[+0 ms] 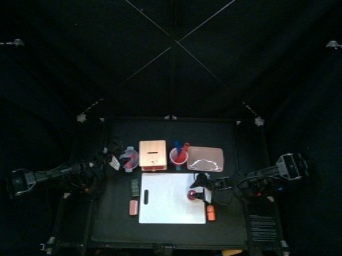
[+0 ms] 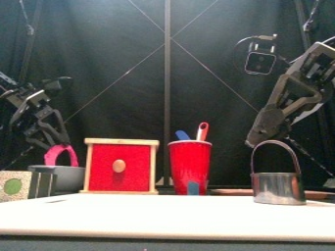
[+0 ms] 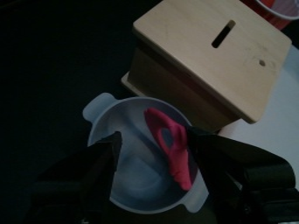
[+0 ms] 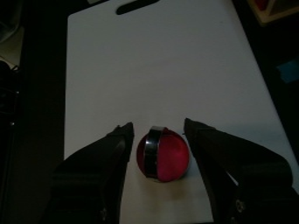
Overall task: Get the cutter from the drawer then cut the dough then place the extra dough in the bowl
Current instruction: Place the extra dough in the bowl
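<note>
the right jaws hang spread wide, gripping nothing, one on either side of the round metal cutter [image 2: 277,186]. the cutter stands upright near the right edge of the white board [image 4: 163,70] with a red dough disc [image 4: 167,159] inside its ring. the left jaws are open too and hold nothing, above the blue-grey bowl [image 3: 135,175]. a pink strip of dough [image 3: 170,144] lies in the bowl and arches over its rim. the bowl sits toward the surface's left edge, just beside the wooden box [image 3: 211,52].

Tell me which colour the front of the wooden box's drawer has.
Red; the drawer front shows best in the front view.
</note>
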Controlling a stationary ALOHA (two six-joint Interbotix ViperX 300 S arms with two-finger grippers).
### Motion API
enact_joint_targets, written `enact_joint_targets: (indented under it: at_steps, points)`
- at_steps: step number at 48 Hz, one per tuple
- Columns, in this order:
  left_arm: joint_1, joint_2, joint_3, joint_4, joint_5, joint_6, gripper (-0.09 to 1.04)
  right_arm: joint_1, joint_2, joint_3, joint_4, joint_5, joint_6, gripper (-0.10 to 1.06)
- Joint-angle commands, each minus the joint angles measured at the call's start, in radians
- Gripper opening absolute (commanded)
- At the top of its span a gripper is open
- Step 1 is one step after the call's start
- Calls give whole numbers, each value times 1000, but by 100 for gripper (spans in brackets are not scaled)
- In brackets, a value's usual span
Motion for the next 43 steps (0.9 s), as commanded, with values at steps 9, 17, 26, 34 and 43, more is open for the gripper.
enact_joint_targets:
  at_steps: [9, 17, 26, 34, 43]
  points:
    - [5, 2, -5, -225, -12, 2, 93, 0, -9, -20, 2, -5, 2, 85]
    - [5, 2, 9, -250, -12, 2, 93, 0, -9, -18, 3, -5, 2, 85]
    - [5, 2, 11, -262, -14, 2, 93, 0, -9, -20, 2, -5, 2, 85]
    - [6, 0, 6, -265, -14, 2, 93, 0, -9, -21, 2, -5, 2, 85]
    - [6, -21, -21, -265, -11, 2, 93, -2, -9, -20, 3, -5, 2, 85]
